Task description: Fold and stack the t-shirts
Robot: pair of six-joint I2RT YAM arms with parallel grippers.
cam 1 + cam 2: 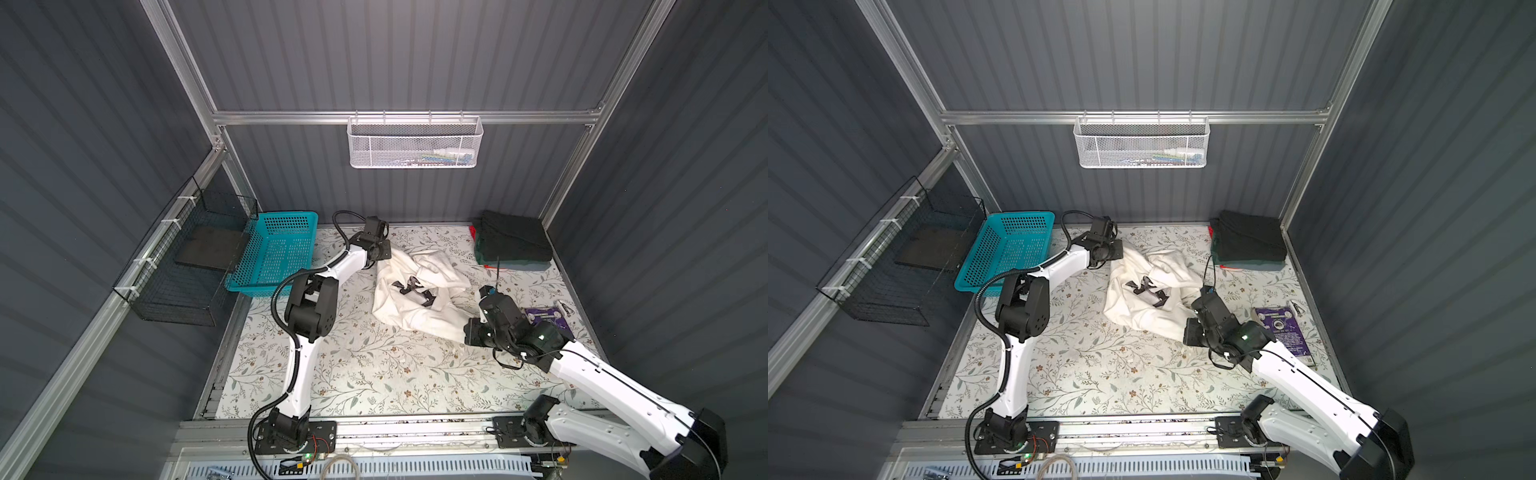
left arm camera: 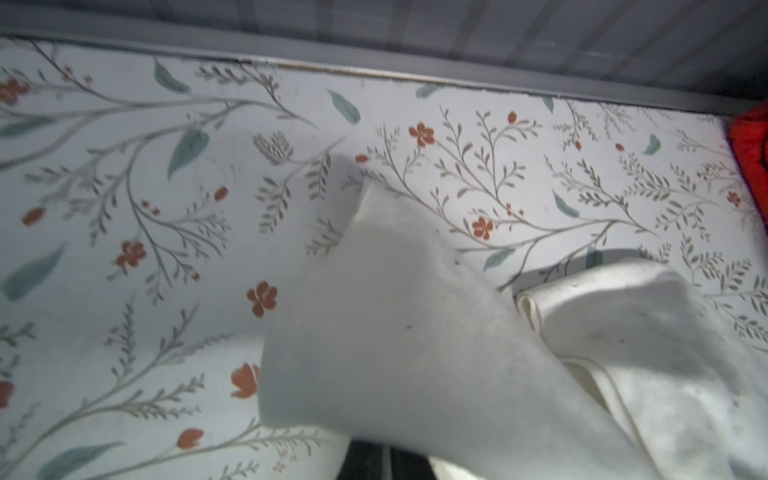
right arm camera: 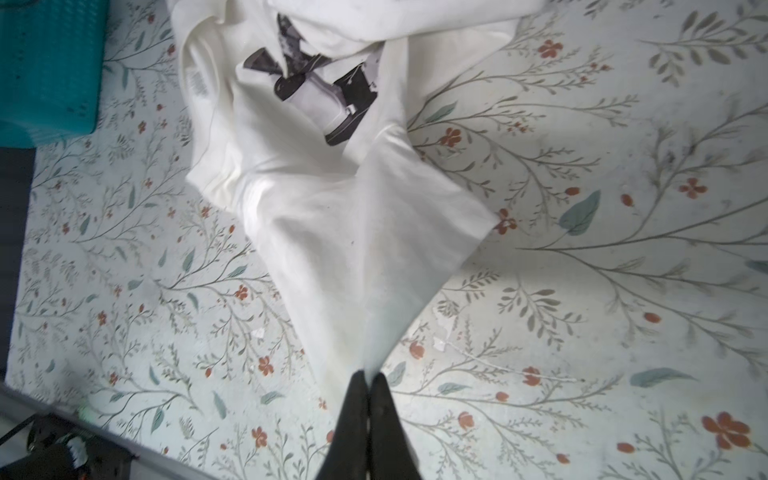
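Crumpled white shirt (image 1: pixel 399 318) lies mid-frame on the floral tabletop (image 1: pixel 374 365). The left jaws clench its upper-left edge; the right jaws pinch its lower-right corner. Folded stack (image 1: pixel 513 245) fills the upper-right corner. Open tabletop spreads below.

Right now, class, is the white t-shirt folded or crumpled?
Crumpled: the white t-shirt lies in a rumpled heap on the floral covering, its print creased.

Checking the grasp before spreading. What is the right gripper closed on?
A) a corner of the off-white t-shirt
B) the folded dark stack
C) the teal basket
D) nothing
A: in the right wrist view the right gripper pinches a pulled-out corner of the off-white t-shirt.
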